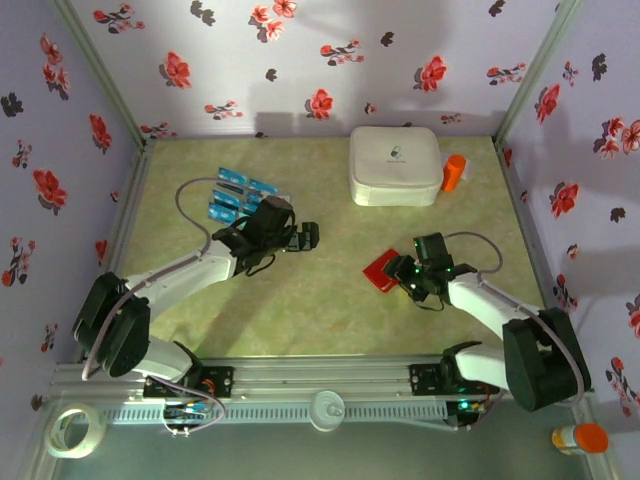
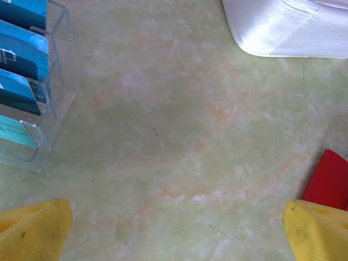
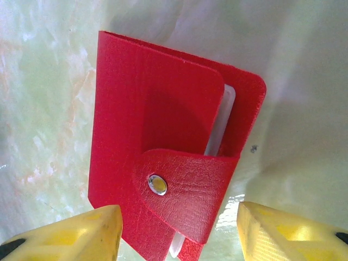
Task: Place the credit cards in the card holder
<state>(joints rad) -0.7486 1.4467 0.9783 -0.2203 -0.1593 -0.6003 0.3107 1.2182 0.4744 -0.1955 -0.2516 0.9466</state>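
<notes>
At the far left of the top view, a roll of tape by the near corner. Farther back, the credit cards, blue and teal, standing in tiers in a clear plastic rack on the green table. In the left wrist view, the same cards at the left edge, overlapping step by step.

Just to the right of the rack, the left gripper, hovering over bare table. Yellow fingertips spread as wide as possible, holding nothing.

Toward the back, right of the middle, a big white rounded box, with a small orange object just beside its right side.

Nearer, right of centre and well apart from the cards, the card holder: red, lying flat on the table, folded shut, with its flap and metal snap on top. Pale inner sleeves peeking out at one edge. Also seen as a red corner at the right edge of the left wrist view.

Directly over it, the right gripper, jaws about half apart, one yellow finger at each side of the holder's near end. One finger seeming to touch the red edge, a thin gap beside the other. Not gripped, only straddled.

At the far right, by the near corner, a small bottle with an orange cap.
</notes>
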